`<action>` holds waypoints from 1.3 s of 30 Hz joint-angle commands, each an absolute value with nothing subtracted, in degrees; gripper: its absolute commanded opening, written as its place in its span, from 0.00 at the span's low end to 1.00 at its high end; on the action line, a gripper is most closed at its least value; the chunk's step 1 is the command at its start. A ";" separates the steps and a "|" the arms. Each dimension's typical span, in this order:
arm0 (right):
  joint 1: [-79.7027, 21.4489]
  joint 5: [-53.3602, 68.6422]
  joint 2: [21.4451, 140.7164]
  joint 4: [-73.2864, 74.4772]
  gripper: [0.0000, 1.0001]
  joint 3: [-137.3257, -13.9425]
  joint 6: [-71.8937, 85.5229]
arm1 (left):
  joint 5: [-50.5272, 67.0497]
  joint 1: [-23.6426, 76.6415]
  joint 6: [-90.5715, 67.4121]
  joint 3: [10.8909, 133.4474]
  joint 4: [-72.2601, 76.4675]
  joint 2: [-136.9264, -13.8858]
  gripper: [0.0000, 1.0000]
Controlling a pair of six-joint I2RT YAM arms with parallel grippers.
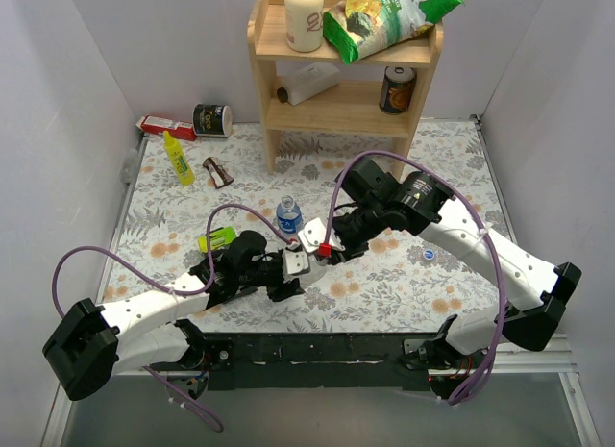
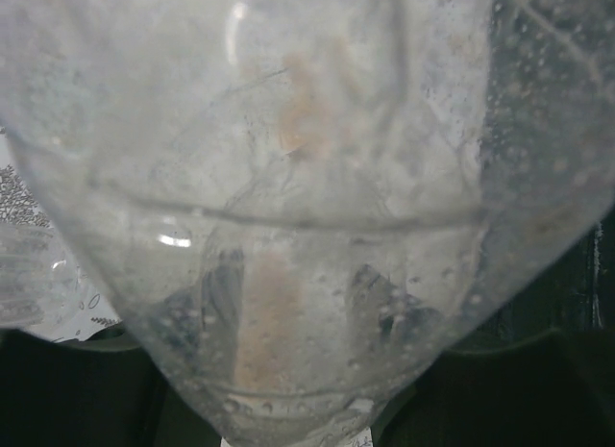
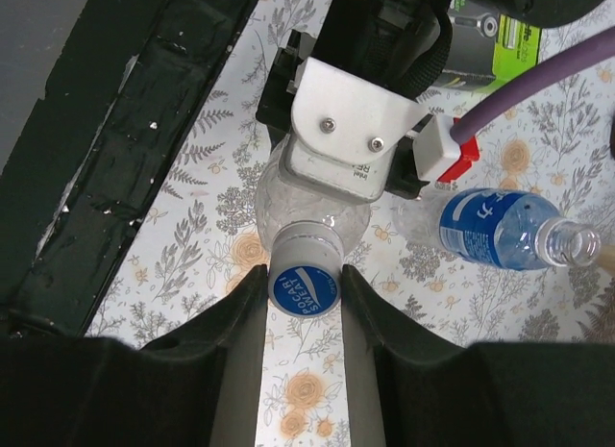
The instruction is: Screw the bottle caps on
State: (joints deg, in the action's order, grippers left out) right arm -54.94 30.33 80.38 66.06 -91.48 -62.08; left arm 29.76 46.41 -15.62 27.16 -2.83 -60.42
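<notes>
Your left claw (image 1: 294,264) is squeezing the plain bottle (image 2: 288,226) by its body. Your right claw (image 3: 305,277) is pinching the blue cap (image 3: 306,289), which sits on the plain bottle's neck. Just past the plain bottle, the labelled bottle (image 3: 485,228) stands on the table (image 1: 404,284) with its neck open. Well to the right of the plain bottle, a second blue cap (image 1: 429,254) lies on the table.

A wooden shelf (image 1: 336,119) holds a snack bag (image 1: 384,19), white bottle (image 1: 304,19) and can (image 1: 397,89).
</notes>
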 commanded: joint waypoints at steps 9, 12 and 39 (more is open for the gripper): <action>-54.94 29.01 83.93 58.81 0.18 -90.44 -33.42 | 15.75 46.32 -22.31 29.45 13.00 -58.45 0.00; -52.48 31.10 86.48 58.45 0.17 -90.88 -24.13 | 13.28 46.41 -23.55 29.18 14.24 -58.80 0.00; -42.10 39.73 80.36 64.17 0.93 -102.24 -41.70 | 27.41 46.32 -27.78 26.36 2.99 -59.32 0.00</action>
